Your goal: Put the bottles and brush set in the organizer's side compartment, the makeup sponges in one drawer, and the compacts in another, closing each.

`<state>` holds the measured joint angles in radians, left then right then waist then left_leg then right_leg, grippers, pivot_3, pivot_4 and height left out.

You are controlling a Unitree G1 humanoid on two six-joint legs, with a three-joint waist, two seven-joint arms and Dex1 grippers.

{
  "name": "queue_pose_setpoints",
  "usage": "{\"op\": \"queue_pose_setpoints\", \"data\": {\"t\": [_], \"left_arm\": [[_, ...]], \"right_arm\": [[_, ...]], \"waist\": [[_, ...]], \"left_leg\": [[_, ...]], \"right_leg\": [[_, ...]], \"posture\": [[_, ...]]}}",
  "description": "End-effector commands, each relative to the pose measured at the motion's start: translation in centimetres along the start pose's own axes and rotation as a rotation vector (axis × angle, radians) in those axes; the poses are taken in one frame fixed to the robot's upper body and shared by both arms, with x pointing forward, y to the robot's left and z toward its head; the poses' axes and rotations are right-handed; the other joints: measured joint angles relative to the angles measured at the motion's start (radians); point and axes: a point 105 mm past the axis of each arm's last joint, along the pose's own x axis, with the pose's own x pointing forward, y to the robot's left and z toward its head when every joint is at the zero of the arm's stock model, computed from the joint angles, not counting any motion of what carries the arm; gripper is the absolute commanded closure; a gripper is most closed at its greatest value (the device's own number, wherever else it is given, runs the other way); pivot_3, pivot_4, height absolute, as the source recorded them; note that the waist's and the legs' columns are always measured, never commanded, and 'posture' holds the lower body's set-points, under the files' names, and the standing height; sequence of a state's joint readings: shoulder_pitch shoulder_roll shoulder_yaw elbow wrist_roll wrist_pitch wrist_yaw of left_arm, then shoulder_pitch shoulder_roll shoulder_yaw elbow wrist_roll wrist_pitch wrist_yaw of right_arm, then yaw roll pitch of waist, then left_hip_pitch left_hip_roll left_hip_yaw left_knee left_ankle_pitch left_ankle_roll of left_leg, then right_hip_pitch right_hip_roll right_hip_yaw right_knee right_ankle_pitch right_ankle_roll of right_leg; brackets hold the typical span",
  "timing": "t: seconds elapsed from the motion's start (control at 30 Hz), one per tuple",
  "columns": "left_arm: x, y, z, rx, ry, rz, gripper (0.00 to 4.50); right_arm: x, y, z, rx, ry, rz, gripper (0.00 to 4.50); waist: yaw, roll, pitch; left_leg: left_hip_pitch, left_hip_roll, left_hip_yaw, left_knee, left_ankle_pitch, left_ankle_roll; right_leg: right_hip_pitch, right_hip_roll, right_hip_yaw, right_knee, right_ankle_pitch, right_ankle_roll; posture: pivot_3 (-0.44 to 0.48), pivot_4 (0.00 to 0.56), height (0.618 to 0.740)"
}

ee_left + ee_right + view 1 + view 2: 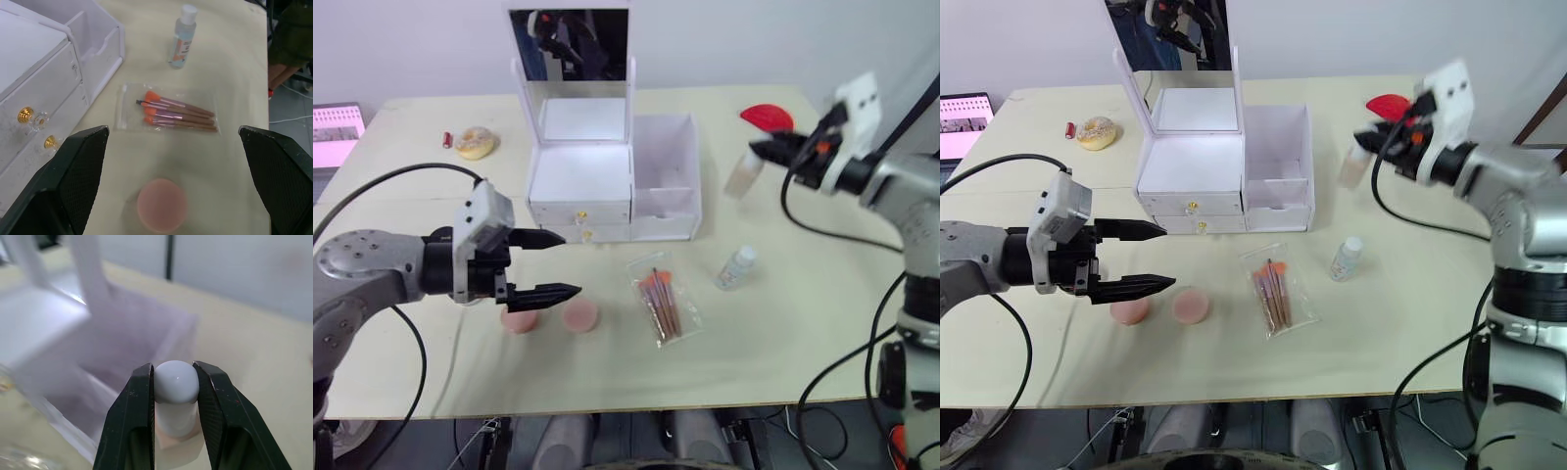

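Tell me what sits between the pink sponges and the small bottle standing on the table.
The bagged brush set lies between the sponges and the standing bottle, as the left eye view shows.

Silver-grey metal arms with black joint sections and looping black cables. Each wrist carries a white boxy camera housing. Left hand and right hand: two black tapered fingers with finely textured inner pads.

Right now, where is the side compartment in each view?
Left eye: mid-table, on the drawers' right, side compartment.
Right eye: same spot.
Left wrist: beside the drawers, across from the brush set.
Right wrist: beyond the gripped bottle.
Shared landmark: the drawers adjoining it.
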<state>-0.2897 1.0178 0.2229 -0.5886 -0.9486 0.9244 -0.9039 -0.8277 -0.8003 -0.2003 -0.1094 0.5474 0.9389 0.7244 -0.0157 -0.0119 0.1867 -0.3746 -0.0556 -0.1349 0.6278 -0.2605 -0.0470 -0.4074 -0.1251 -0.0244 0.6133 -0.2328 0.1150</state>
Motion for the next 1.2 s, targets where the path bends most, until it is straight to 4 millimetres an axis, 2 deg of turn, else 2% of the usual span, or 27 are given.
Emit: {"op": "queue_pose_setpoints", "data": {"t": [0.03,0.1,0.2,0.3,0.37,0.63,0.77,0.9,1.2], "left_arm": [[-0.3,0.2,0.8,0.039,-0.02,0.016,0.0],[-0.3,0.3,0.8,0.037,-0.021,0.017,0.0],[-0.2,0.4,0.7,0.035,-0.021,0.024,0.0],[-0.3,0.5,0.7,0.033,-0.023,0.033,0.0],[-0.3,0.4,0.8,0.034,-0.024,0.035,0.0],[-0.4,0.3,1.0,0.038,-0.034,0.049,0.0],[-0.4,0.3,1.3,0.043,-0.038,0.052,0.0],[-0.4,0.3,1.5,0.046,-0.04,0.051,0.0],[-0.3,0.5,1.5,0.049,-0.036,0.048,0.0]], "right_arm": [[0.5,2.2,2.7,-0.025,-0.035,0.109,3.79],[1.3,3.6,3.7,-0.035,-0.052,0.165,3.79],[2.2,4.9,4.3,-0.039,-0.058,0.21,3.79],[3.4,6.4,3.9,-0.055,-0.053,0.253,3.79],[3.9,6.7,3.3,-0.051,-0.045,0.26,3.79],[5.7,6.6,-1.0,-0.059,0.043,0.207,3.79],[6.0,5.7,-3.0,-0.056,0.08,0.161,3.79],[6.3,5.1,-4.2,-0.046,0.097,0.136,3.79],[6.7,5.3,-7.1,-0.042,0.164,0.136,3.79]], "waist": [[0.001,0.0,0.0],[0.0,0.0,0.0],[0.0,0.0,0.0],[0.001,0.0,0.0],[0.001,0.0,0.0],[0.001,0.0,0.0],[-0.001,0.0,0.0],[0.002,-0.001,0.0],[-0.002,0.0,0.0]], "left_leg": [[0.0,0.0,0.0,0.0,0.0,0.0],[0.0,0.0,0.0,0.0,0.0,0.0],[0.0,0.0,0.0,0.001,0.0,0.0],[0.0,0.0,0.0,0.001,0.0,0.0],[-0.001,0.0,0.0,0.001,0.0,0.0],[-0.001,0.0,0.0,0.001,0.0,0.0],[-0.001,0.0,0.0,0.001,0.0,0.0],[0.0,0.0,0.0,0.001,0.0,0.0],[-0.001,0.0,0.001,0.0,0.0,0.0]], "right_leg": [[0.0,0.0,0.0,0.0,0.0,0.0],[0.0,0.0,0.0,-0.001,0.0,0.0],[0.0,0.0,0.0,-0.001,0.0,-0.001],[0.0,0.0,0.0,0.0,0.001,0.0],[0.0,0.0,0.0,0.0,0.002,0.001],[-0.001,0.0,0.0,0.0,0.002,0.001],[-0.001,0.0,0.001,0.0,0.002,0.001],[-0.001,0.001,0.001,0.0,0.002,0.001],[-0.002,0.001,0.001,0.0,0.002,0.001]], "posture": [[0.0,0.15,0.739],[0.0,0.15,0.739],[0.0,0.15,0.739],[0.0,0.15,0.739],[0.0,0.15,0.739],[0.0,0.15,0.739],[0.0,0.15,0.739],[0.0,0.15,0.739],[0.0,0.15,0.739]]}}
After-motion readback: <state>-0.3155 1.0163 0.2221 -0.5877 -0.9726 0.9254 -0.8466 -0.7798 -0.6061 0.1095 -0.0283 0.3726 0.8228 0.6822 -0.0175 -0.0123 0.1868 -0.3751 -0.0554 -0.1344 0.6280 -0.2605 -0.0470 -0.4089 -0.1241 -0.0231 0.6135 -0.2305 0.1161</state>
